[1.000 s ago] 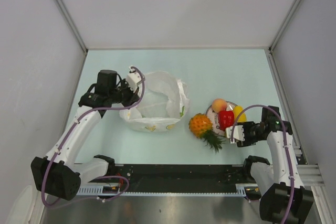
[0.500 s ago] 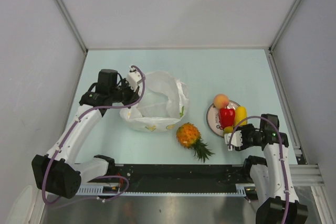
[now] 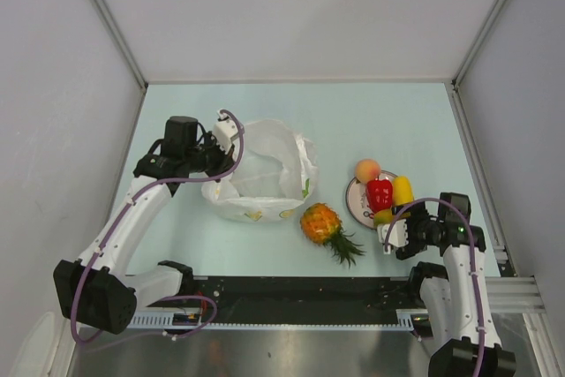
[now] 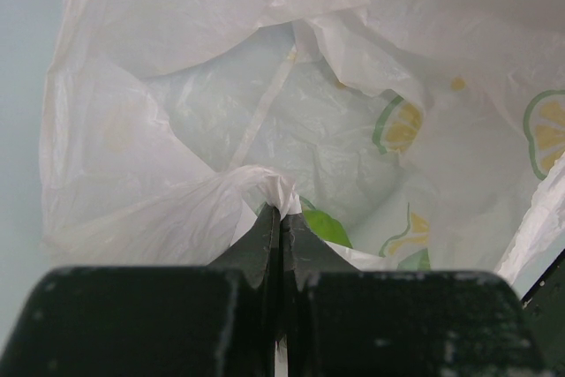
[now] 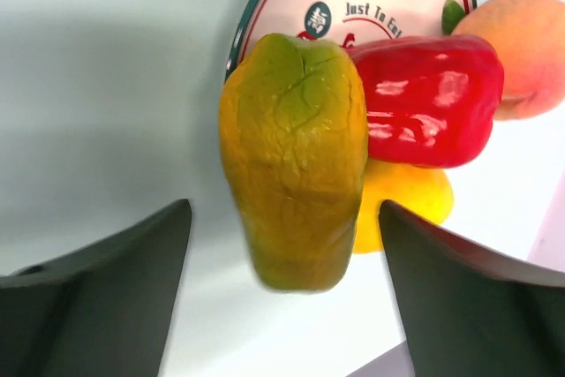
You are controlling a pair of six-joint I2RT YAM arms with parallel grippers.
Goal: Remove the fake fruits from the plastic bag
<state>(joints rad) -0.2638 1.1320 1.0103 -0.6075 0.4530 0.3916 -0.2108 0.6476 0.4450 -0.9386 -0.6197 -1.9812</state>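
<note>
The plastic bag (image 3: 265, 174) lies crumpled left of centre, its mouth open. My left gripper (image 3: 214, 154) is shut on a bunched fold of the bag's rim (image 4: 269, 187). A green patch (image 4: 325, 227) shows inside; I cannot tell if it is fruit or print. An orange pineapple (image 3: 320, 222) lies on the table beside the bag. A peach (image 3: 367, 170), a red fruit (image 3: 380, 193) and a yellow fruit (image 3: 403, 189) sit on the plate (image 3: 355, 199). My right gripper (image 5: 284, 218) is open, with a yellow-green mango (image 5: 296, 161) lying free between its fingers at the plate's near edge.
Grey walls close in the table on the left, back and right. The arm bases and a black rail run along the near edge. The right arm (image 3: 459, 253) stands folded close to the right wall.
My right gripper has opened and let go of the mango by the plate. The pineapple has shifted left, away from the plate. The left gripper holds still.
</note>
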